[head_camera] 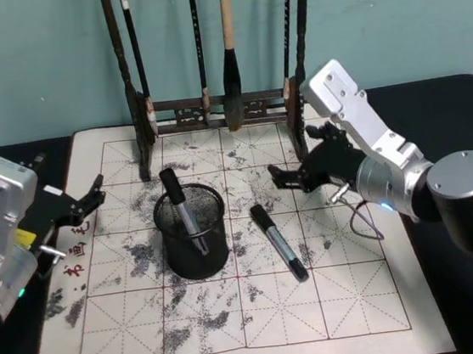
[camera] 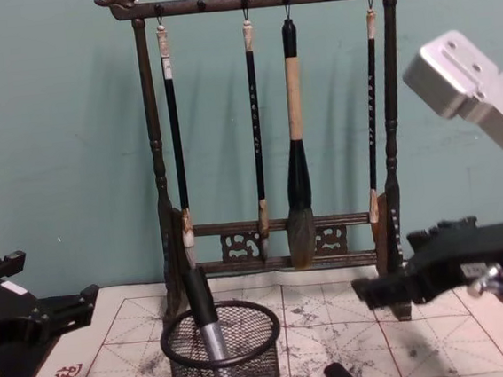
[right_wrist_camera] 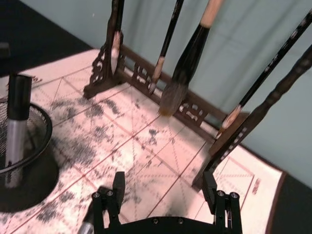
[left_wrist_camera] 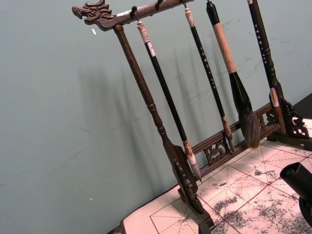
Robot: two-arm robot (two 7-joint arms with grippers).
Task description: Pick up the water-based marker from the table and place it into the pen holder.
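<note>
Broadly, the dark tabletop carries a white felt mat with red grid lines and grey smudges. A carved wooden brush rack stands at its back. The right claw hovers over the mat, spread and empty. The left claw sits at the mat's left edge; I cannot tell its state. The round black wire-mesh pen holder holds one slanted marker. The cylindrical, black-capped water-based marker lies flat just right of it.

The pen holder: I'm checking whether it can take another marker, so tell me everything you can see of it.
Small round black wire-mesh pen holder with a solid black rim, see-through walls, standing upright on the white felt mat with red grid lines, before the dark wooden brush rack. A silver-barrelled, black-capped marker leans inside, cap above the rim. There is room beside it.
</note>
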